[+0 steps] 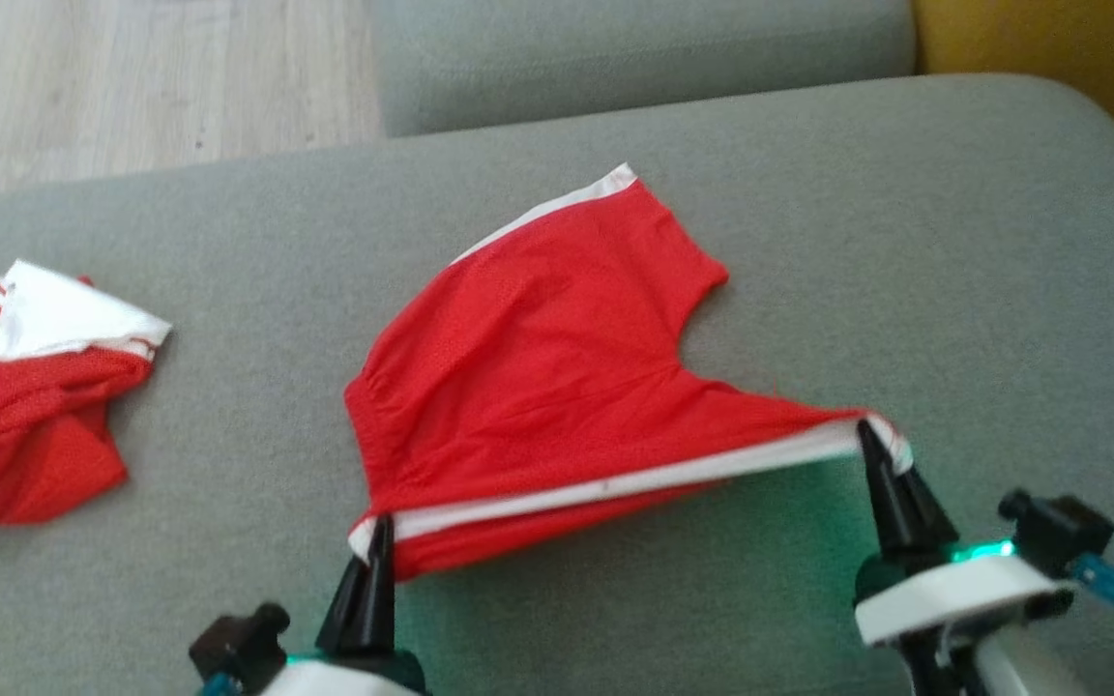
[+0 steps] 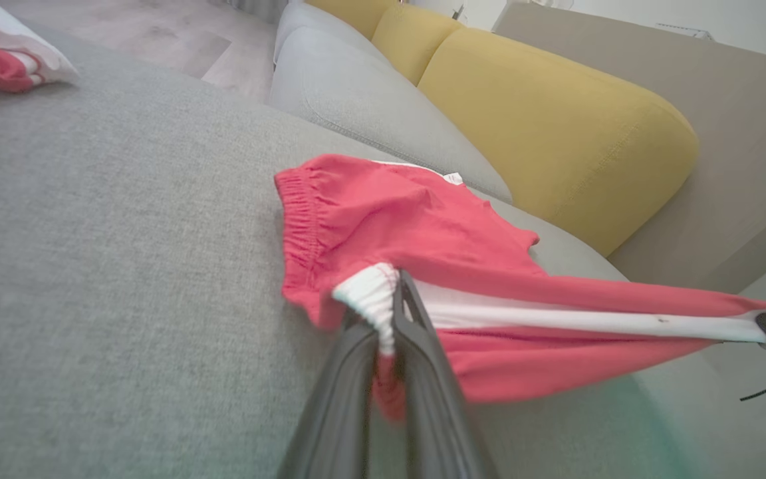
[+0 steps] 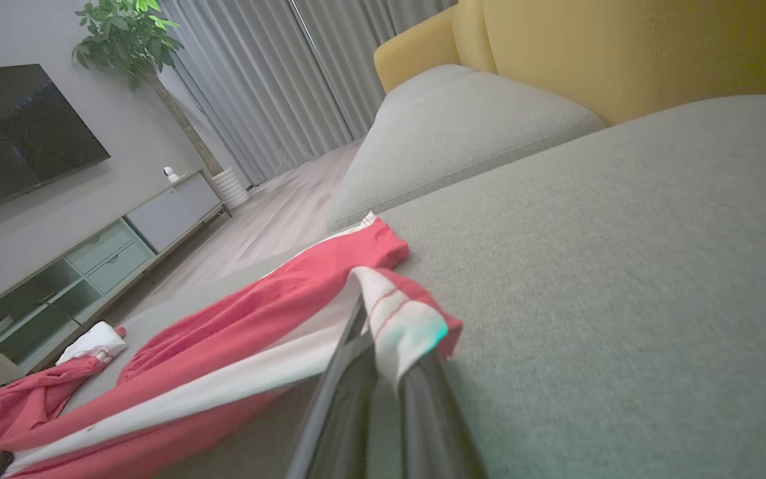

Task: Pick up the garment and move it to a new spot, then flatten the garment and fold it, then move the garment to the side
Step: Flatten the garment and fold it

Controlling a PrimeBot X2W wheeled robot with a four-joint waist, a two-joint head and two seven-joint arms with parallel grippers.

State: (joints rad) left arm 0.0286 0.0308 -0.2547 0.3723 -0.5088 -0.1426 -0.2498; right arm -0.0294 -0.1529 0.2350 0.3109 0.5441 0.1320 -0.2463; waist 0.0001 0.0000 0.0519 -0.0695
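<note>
The garment (image 1: 538,367) is a pair of red shorts with a white side stripe. Its far half lies on the grey sofa seat (image 1: 905,242). The near striped edge is lifted and pulled taut between my two grippers. My left gripper (image 1: 381,530) is shut on the waistband corner at the lower left. In the left wrist view the gathered white fabric of the garment (image 2: 423,226) is pinched in the left gripper (image 2: 393,293). My right gripper (image 1: 868,433) is shut on the striped leg-hem corner at the right. In the right wrist view the garment (image 3: 237,332) drapes over the right gripper (image 3: 364,313).
A second red and white garment (image 1: 25,406) lies crumpled at the seat's left edge. Another grey cushion (image 1: 634,48) adjoins the far side, with yellow cushions (image 2: 556,126) beyond. Wooden floor (image 1: 131,77) lies past the far left edge. Bare seat extends to the right.
</note>
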